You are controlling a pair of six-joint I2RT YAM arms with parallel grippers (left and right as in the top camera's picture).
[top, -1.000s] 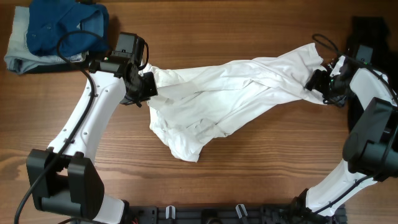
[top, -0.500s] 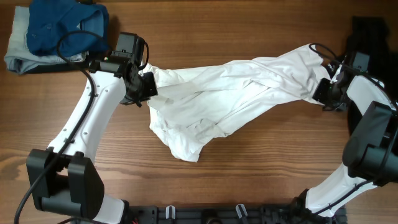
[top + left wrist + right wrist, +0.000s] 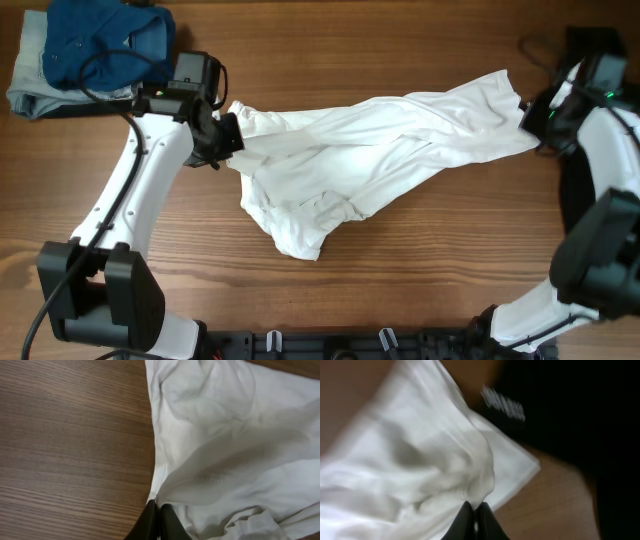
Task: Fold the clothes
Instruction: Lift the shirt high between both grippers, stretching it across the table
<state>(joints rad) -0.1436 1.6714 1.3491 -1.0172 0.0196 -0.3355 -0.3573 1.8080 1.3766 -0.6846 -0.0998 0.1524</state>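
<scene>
Spanning the table's [image 3: 400, 300] middle, left to right: white shirt [image 3: 370, 150], drawn tauter than a second ago. Left gripper [image 3: 228, 132]: jaws pinching its left hem. Right gripper [image 3: 528, 112]: jaws, earlier spread, now pinching the right hem, nearer the far edge. Far-right corner: black garment [image 3: 580, 420], logo blurred, partly cut off.

Your overhead view is bright, evenly lit and sharp except for the blurred right arm; soft shadows edge the shirt [image 3: 380, 150]. Your right wrist view is blurred, dark upper right.
</scene>
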